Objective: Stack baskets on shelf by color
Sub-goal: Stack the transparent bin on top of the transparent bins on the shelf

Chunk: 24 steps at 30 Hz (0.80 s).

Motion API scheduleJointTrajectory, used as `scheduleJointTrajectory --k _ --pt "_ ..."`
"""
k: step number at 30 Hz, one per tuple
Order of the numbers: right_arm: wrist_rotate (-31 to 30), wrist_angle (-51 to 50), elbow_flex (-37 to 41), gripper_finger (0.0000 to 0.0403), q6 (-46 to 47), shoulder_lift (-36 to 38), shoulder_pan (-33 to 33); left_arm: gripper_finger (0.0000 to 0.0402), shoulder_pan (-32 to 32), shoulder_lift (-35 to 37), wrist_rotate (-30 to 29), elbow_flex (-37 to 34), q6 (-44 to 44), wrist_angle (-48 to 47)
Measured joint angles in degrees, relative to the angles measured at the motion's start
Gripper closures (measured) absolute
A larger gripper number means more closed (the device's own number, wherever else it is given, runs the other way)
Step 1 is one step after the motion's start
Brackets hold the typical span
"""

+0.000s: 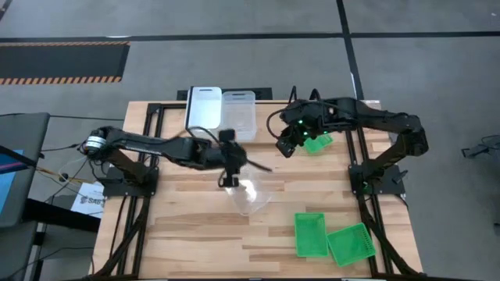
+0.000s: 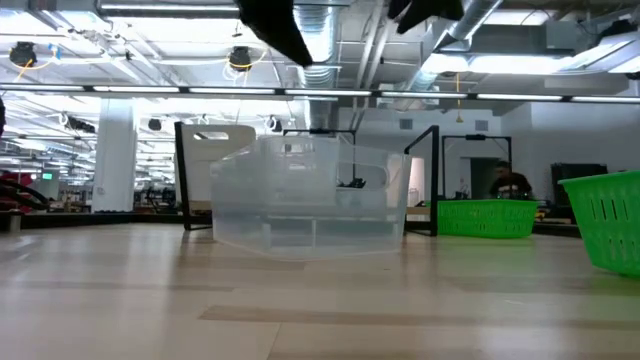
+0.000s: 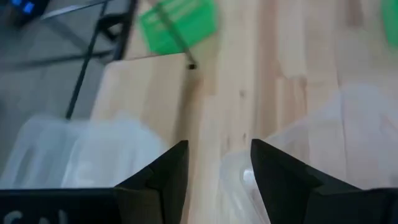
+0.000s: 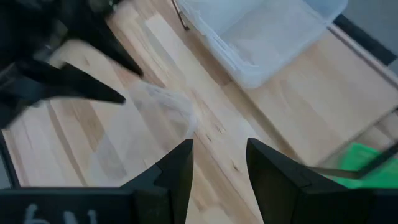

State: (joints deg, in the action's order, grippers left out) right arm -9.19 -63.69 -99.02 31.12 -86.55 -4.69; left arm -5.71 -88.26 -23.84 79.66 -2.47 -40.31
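Note:
A clear basket (image 1: 251,195) (image 2: 310,200) rests on the tabletop at mid-table. My left gripper (image 1: 228,178) (image 3: 217,163) hangs open above its far left corner, clear of it, with the basket's corner and bare wood showing between the fingers. On the shelf (image 1: 269,117) at the far edge, a white basket (image 1: 205,108) and a clear basket (image 1: 239,114) (image 4: 261,31) stand side by side. A green basket (image 1: 317,144) sits at the shelf's right part. My right gripper (image 1: 287,145) (image 4: 217,163) hovers open just left of it, holding nothing.
Two more green baskets (image 1: 310,234) (image 1: 350,243) lie on the table near its front right corner. The shelf's thin black legs (image 2: 184,175) stand behind the clear basket. Bare wood lies at the table's near left.

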Motion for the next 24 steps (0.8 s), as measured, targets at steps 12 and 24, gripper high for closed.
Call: scheduleJointTrajectory --k 12,24 --pt "1.97 9.25 9.46 0.0233 4.41 -14.14 2.89 0.0239 -2.78 19.89 -7.64 -0.85 36.82 -10.23" --pt "10.44 17.53 9.28 0.0233 3.79 -26.55 5.51 0.0239 -7.00 28.10 -10.99 -10.93 49.54 -12.36"
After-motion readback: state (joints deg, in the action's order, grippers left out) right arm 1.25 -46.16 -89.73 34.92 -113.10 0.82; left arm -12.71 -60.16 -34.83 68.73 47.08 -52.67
